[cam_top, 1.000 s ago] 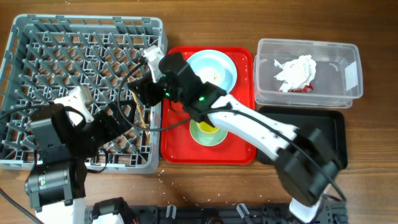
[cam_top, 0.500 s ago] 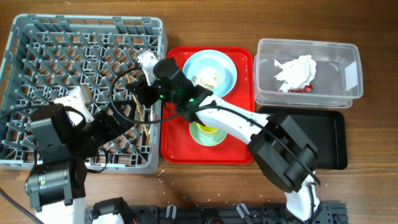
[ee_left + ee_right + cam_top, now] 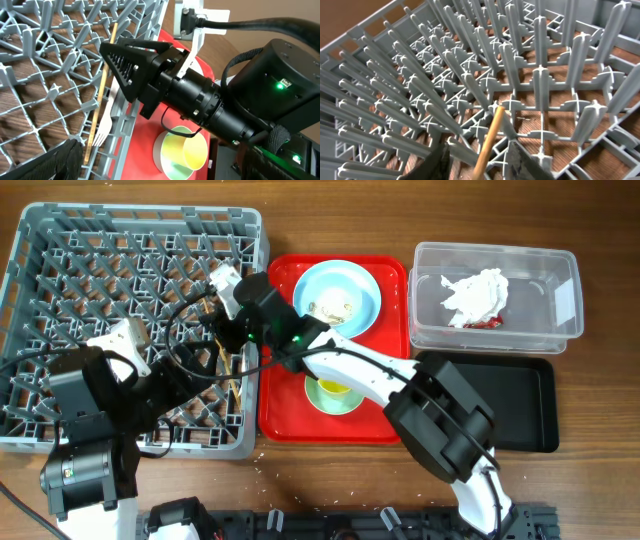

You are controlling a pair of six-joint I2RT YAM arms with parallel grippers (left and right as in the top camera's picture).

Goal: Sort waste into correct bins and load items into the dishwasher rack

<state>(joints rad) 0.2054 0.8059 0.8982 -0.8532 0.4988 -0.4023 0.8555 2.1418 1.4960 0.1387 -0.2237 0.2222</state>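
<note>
The grey dishwasher rack (image 3: pixel 60 240) fills the left. My right gripper (image 3: pixel 225 330) hangs low over its right edge, jaws apart, with a wooden chopstick (image 3: pixel 489 135) standing between the fingers (image 3: pixel 480 162) without touching them. The left wrist view shows this gripper (image 3: pixel 115 55) beside a chopstick (image 3: pixel 102 85) and the white fork (image 3: pixel 106 127) lying in the rack (image 3: pixel 40 75). My left gripper (image 3: pixel 180 385) is open and empty over the rack's near right part. The blue plate (image 3: pixel 350 280) with beige scraps (image 3: pixel 330 308) and the yellow-green cup (image 3: pixel 335 390) on its saucer (image 3: pixel 167 160) sit on the red tray.
The flat red tray (image 3: pixel 280 415) lies between the rack and the bins. The clear tub (image 3: pixel 545 330) at back right holds the white napkin (image 3: pixel 478 295) with red bits. The shallow black tray (image 3: pixel 520 405) lies in front of it. The right arm spans the red tray.
My right gripper has moved down over the rack's right side. The left arm has not moved.
</note>
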